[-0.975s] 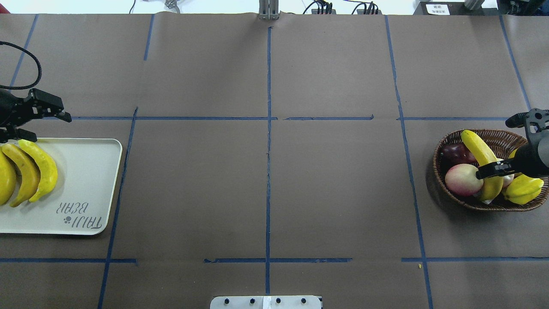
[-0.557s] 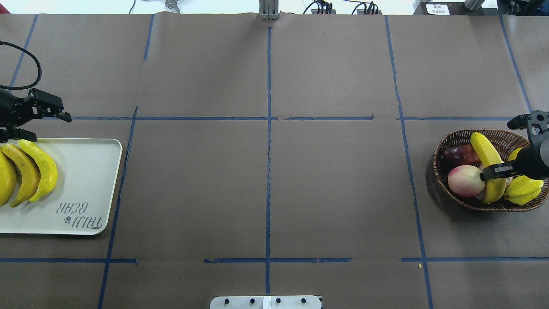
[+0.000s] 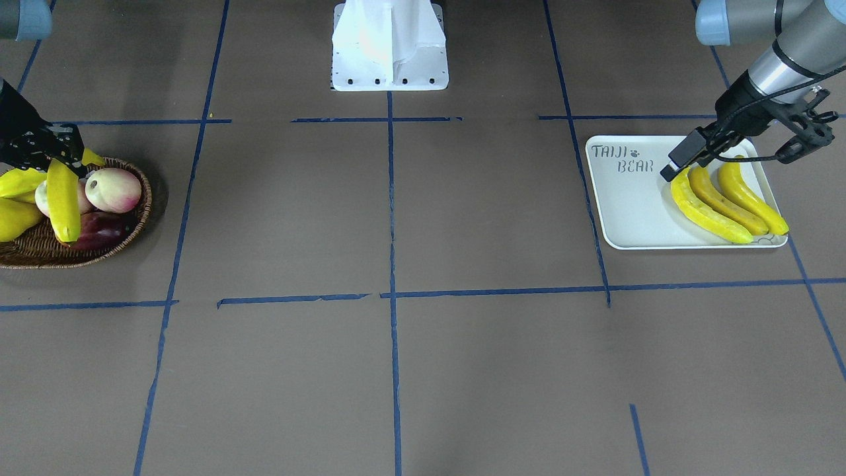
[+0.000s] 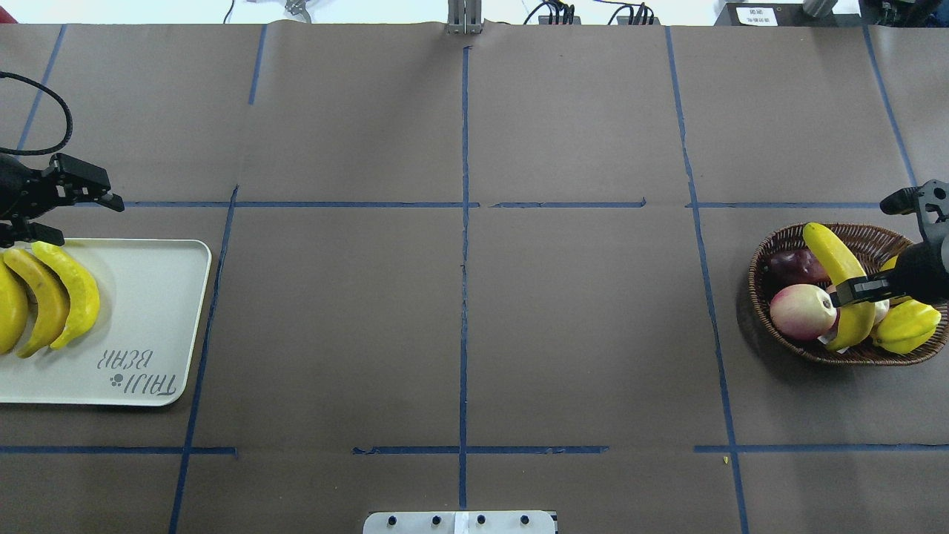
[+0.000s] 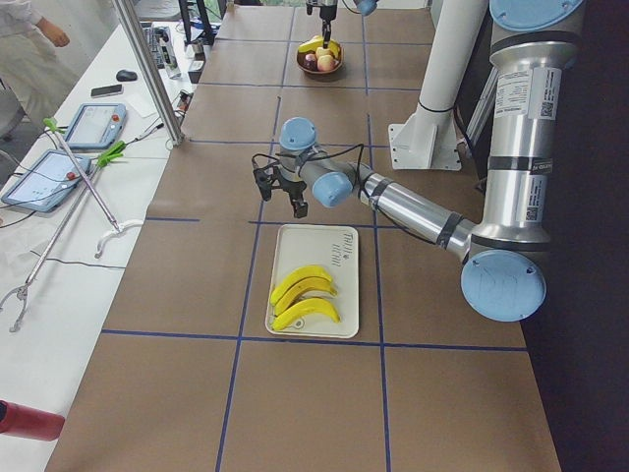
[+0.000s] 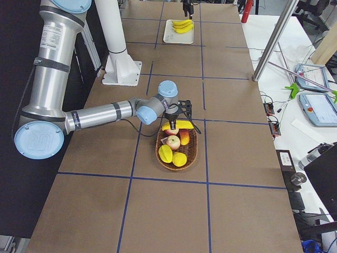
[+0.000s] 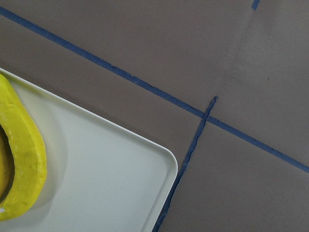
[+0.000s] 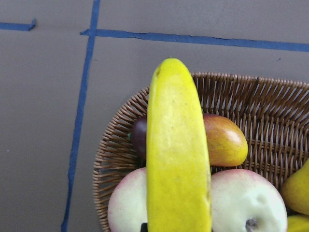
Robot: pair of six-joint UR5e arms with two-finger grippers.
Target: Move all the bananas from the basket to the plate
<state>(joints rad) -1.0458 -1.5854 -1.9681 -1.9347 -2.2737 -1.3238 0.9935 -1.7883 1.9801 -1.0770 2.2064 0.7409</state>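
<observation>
My right gripper (image 4: 854, 291) is shut on a yellow banana (image 4: 834, 271) and holds it over the brown wicker basket (image 4: 867, 237) at the table's right end. In the right wrist view the banana (image 8: 178, 159) runs straight out from the jaws over the basket (image 8: 270, 96). Three bananas (image 4: 55, 297) lie side by side on the cream plate (image 4: 148, 319) at the left end. My left gripper (image 4: 85, 221) is open and empty, high above the plate's far edge and the bananas' tips. The left wrist view shows the plate's corner (image 7: 120, 183) and one banana (image 7: 21, 159).
The basket also holds two pink-cream fruits (image 4: 801, 311), plump yellow-green fruits (image 4: 904, 326) and a dark red fruit (image 4: 789, 263). Blue tape lines cross the brown table. The robot's white base (image 3: 388, 46) stands at the table's near edge.
My right gripper and its banana shifted slightly right over the basket, then back a little. The left arm and the plate's bananas have not moved.
</observation>
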